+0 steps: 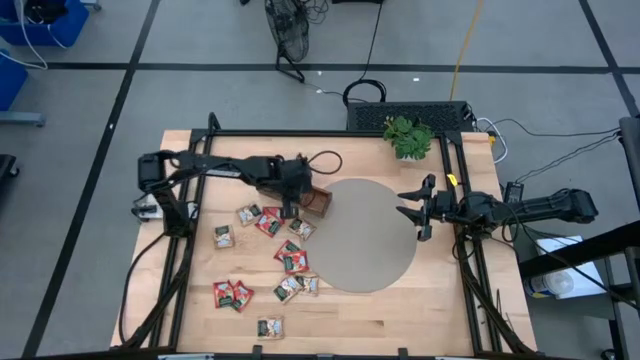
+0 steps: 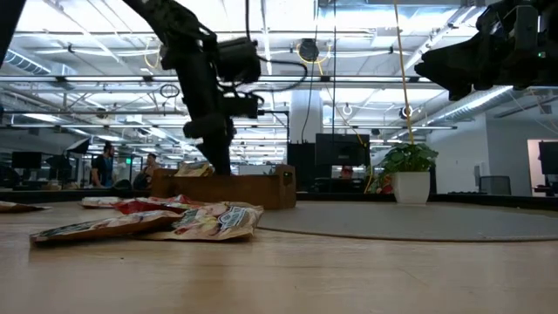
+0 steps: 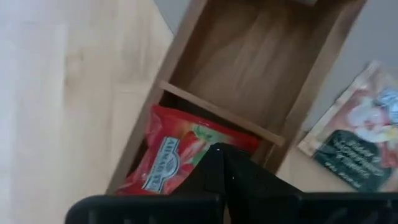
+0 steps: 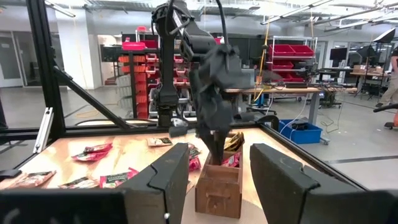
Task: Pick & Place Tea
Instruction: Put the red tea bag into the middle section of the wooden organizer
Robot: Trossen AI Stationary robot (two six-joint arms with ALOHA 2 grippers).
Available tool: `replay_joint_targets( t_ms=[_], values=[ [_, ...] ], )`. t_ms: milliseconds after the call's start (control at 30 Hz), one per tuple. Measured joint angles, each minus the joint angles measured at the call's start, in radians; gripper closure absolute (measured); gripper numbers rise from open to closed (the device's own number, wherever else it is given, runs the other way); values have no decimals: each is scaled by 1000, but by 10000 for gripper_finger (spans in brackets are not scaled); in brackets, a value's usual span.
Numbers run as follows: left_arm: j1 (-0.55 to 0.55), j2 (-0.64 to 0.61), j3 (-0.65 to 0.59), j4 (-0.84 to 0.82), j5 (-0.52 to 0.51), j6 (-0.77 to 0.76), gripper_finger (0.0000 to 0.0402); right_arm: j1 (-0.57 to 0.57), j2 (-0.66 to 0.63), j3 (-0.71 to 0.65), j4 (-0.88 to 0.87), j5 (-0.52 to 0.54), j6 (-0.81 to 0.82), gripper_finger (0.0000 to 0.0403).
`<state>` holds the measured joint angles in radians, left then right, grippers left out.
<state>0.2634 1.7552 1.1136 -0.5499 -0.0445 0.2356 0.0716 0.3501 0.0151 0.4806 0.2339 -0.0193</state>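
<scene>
progress: early | left gripper (image 3: 225, 163) closed, reaching down into tray (image 1: 316, 203), pinching red sachet (image 3: 171, 158) in its middle compartment | right gripper (image 1: 416, 211) waiting open above mat (image 1: 370, 245) | about a dozen sachets (image 1: 290, 256) lying loose on tabletop (image 1: 400, 315), awaiting pickup

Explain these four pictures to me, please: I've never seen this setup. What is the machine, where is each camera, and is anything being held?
It is a two-armed robot at a wooden table. One picture looks straight down, one looks level across the tabletop, and one comes from each wrist. Small tea sachets lie scattered on the wood beside a round grey mat; a potted plant stands at the far edge. The left gripper reaches down into a wooden tray, shut on a red sachet in one compartment. The right gripper waits open at the mat's right edge, holding nothing.
</scene>
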Motion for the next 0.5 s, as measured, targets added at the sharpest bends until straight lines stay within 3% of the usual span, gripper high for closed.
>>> replay_joint_targets(
  t_ms=[500],
  values=[
    [8,46,25,-77,0,-2,401,0,0,0,0,0,0,248]
  ],
)
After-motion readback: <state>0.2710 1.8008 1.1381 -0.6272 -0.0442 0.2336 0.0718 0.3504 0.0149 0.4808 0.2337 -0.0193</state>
